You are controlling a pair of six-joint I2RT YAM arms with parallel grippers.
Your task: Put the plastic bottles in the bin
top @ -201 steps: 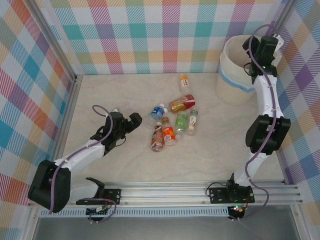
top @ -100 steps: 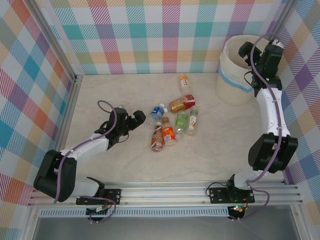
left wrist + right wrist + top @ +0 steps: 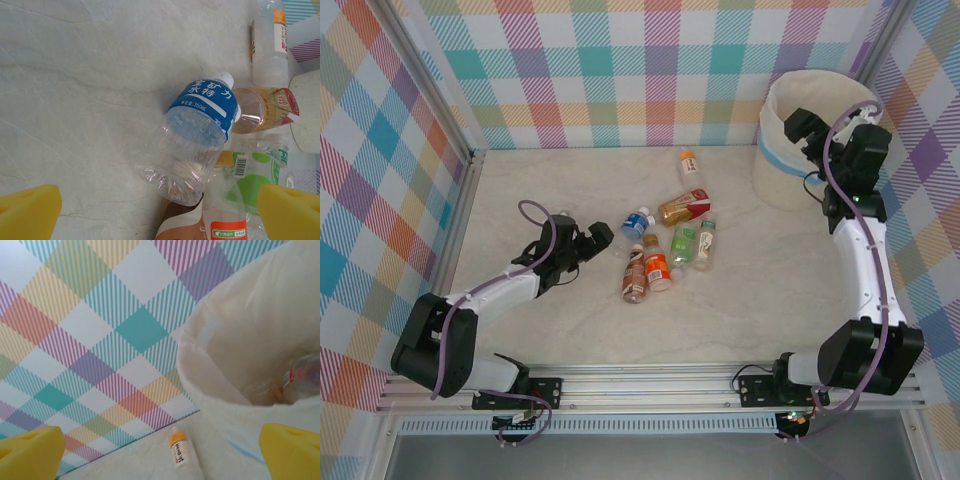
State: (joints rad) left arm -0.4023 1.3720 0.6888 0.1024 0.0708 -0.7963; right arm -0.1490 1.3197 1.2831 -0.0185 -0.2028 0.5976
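**Near edge of the counter** (image 3: 520, 330): aluminium rail (image 3: 650, 385) carrying both arm bases.

**Left gripper** (image 3: 594, 239): low over the counter, left of centre. Jaws spread wide, holding nothing. In the left wrist view its yellow pads (image 3: 29, 212) sit at the two lower corners. It faces the bottle cluster.

**Blue-label bottle** (image 3: 637, 224): clear with a white cap, lying on its side. Its base points toward the left gripper, between the pads but apart from them. Nearest item to that gripper.

**Cluster, centre of the counter**, all lying down and crowded together:
- The orange-label bottle (image 3: 656, 268) and brown-label bottle (image 3: 634, 277) lie side by side, closest to the near edge. In the wrist view they are tucked against the blue-label bottle's base.
- The green-label bottle (image 3: 683, 243) and green-capped bottle (image 3: 705, 243) lie just to their right.
- The amber bottle (image 3: 683, 207), with a red label, lies crosswise behind the rest, close against the blue-label bottle's cap end.

**Orange-capped bottle** (image 3: 688, 165): lies alone near the far edge, between the cluster and the bin.

**Bin** (image 3: 778, 180): stands upright in the far right corner. White, with a light blue band and a cream bag liner. The right wrist view shows a clear bottle (image 3: 302, 375) with red marking lying inside.

**Right gripper** (image 3: 807, 128): above the bin's mouth, jaws spread apart, empty.

**Plaid walls** (image 3: 620, 70): enclose the left, far and right edges.
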